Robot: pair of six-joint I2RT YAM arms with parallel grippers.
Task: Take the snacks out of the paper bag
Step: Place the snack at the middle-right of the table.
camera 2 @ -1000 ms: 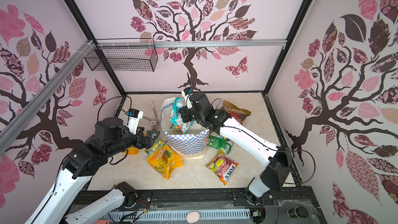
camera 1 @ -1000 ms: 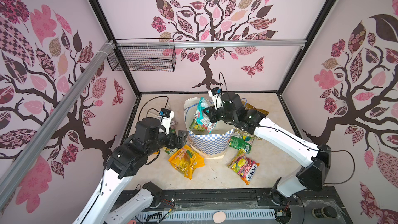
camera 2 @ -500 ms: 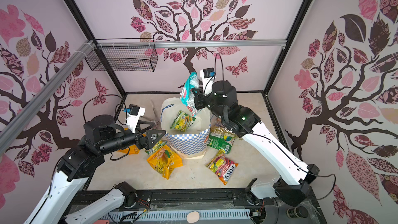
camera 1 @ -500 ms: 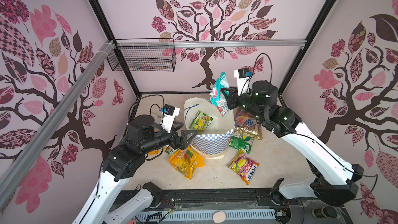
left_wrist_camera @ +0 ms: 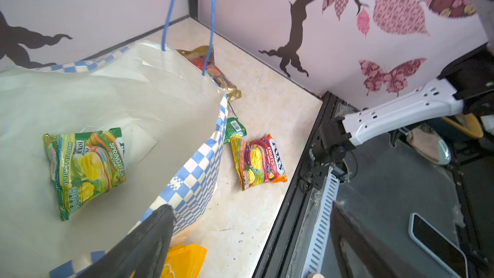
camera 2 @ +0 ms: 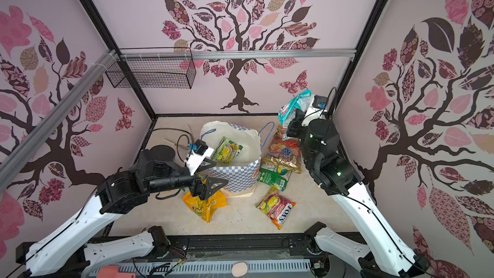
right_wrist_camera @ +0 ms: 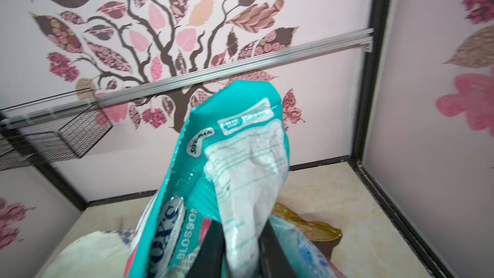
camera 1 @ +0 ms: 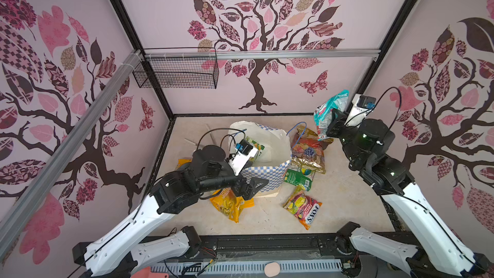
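In both top views I count six packets. One teal packet [camera 1: 327, 108] hangs pinched in my right gripper [camera 1: 331, 123], arm bent high by the back right corner post. One green tea packet [camera 2: 228, 151] lies inside the paper bag [camera 2: 240, 176], which stands upright mid-floor. Four are on the floor: a gold packet [camera 2: 284, 153] and a dark green packet [camera 2: 275, 176] just beside the bag's right side, a FOX'S packet [camera 2: 276, 208] apart in front of them, and a yellow-orange packet [camera 2: 204, 204] by the bag's front left corner. An orange scrap under my left arm may be a seventh; I cannot tell. My left gripper [camera 2: 215, 180] reaches level at that corner, spread wide, holding nothing. From my left wrist, one finger [left_wrist_camera: 149, 239] overlaps the checkered rim, and the tea packet has bare white paper all round it. From my right wrist, blurred, my fingers sit narrow on the teal packet's lower end, with bare floor beyond toward the back wall.
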